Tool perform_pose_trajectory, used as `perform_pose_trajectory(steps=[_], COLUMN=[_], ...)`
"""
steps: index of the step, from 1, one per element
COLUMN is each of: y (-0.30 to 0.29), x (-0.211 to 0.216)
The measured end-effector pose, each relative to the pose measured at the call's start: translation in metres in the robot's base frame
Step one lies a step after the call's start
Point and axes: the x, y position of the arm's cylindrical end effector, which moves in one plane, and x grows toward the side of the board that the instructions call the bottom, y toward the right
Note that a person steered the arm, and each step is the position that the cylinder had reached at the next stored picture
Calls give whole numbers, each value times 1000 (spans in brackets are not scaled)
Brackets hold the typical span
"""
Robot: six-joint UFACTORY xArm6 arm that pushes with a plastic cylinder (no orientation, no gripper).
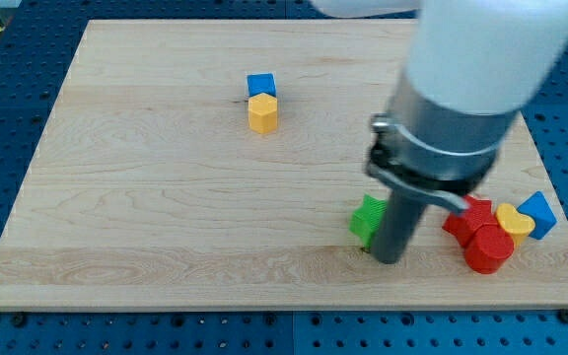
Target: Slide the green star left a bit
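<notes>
Reference landmark: the green star (367,218), which sits on the wooden board (146,197) in the lower part of the view, right of the board's centre.

Surroundings, all placed relative to the green star:

- My tip (387,258) stands just beside the star, at its lower right edge. Contact appears likely, but the rod hides the star's right side, so this cannot be confirmed. The rod (398,225) rises from there into the large grey arm housing (466,89) above and to the right of the star.
- To the right of the star, beyond the rod, lies a tight cluster: a red block (469,215) (shape unclear, partly hidden by the arm), a red cylinder (487,248) below it, a yellow heart (514,220) touching the red pieces, and a blue block (538,214) at the far right, touching the heart.
- Well apart, up and to the left of the star, a blue cube (261,85) sits directly above a yellow hexagonal block (262,113); the two touch.
- The board surface immediately left of the star holds no block.

Orientation of the star: only its left half is visible, with points toward the view's left and lower left. Its long axis cannot be made out.

End effector: a plain rod; it carries no fingers, so there is nothing to stand apart or together.
</notes>
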Motion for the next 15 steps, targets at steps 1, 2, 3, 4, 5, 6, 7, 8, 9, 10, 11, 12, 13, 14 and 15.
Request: perform_pose_trajectory(steps=[1, 2, 3, 4, 5, 6, 7, 8, 9, 10, 11, 12, 13, 14, 15], y=[-52, -55, -25, 28, 56, 46, 33, 16, -13, -36, -56, -74, -89, -103, -128], x=[-15, -39, -8, 28, 28, 6, -21, -32, -36, -36, -36, -36, -31, -27, -27])
